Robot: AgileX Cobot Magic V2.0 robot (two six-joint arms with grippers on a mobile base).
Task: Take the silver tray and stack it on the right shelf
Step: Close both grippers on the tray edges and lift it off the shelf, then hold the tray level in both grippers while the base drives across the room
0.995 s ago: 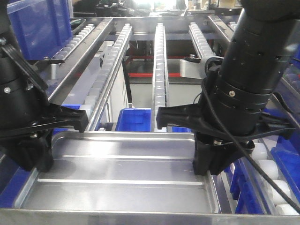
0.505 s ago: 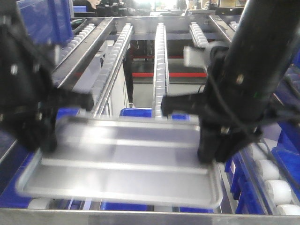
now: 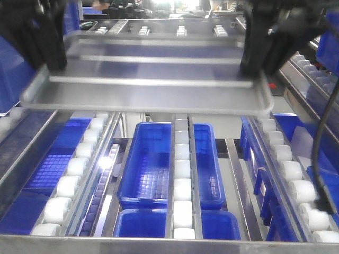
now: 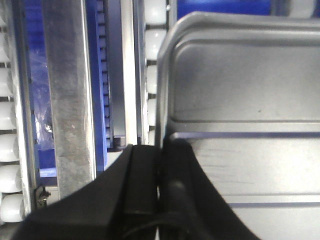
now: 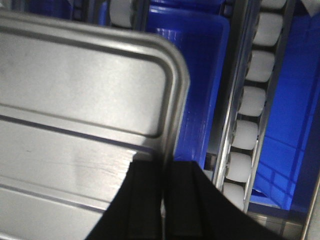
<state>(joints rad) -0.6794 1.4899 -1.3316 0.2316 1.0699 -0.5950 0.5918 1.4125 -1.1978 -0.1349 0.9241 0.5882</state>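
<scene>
Above the steel-framed flow rack (image 3: 159, 246) with its broad flat front bar, held in the air between two arms: a shiny rectangular silver sheet-metal tray (image 3: 148, 79) with rounded corners, a low raised rim and two long parallel ridges across its floor. Roughly level, clear of the rollers underneath, bare metal floor showing in both wrist views. Gripped at the left short rim by the black left pincer (image 4: 160, 156), clenched with one finger inside the rim and one outside. Gripped the same way at the right short rim by the black right pincer (image 5: 164, 172), clamped tight on the edge just behind a rounded corner.

Below the tray, set under the rails: a long dark-blue plastic bin (image 3: 153, 164), grid-patterned floor in plain sight. Nearer the front bar, a second blue bin (image 3: 140, 225), only its rim and a strip of its inside visible. Off to the left, a third blue bin (image 3: 55, 161), again with a grid floor, partly hidden by a rail.

Across the rack, front to back, rails of small white rollers (image 3: 181, 174), one down the middle and others along each side. At the right edge, hanging in a loop, a black cable (image 3: 317, 159). At the very top of the front view, a bright blurred room, too smeared to read
</scene>
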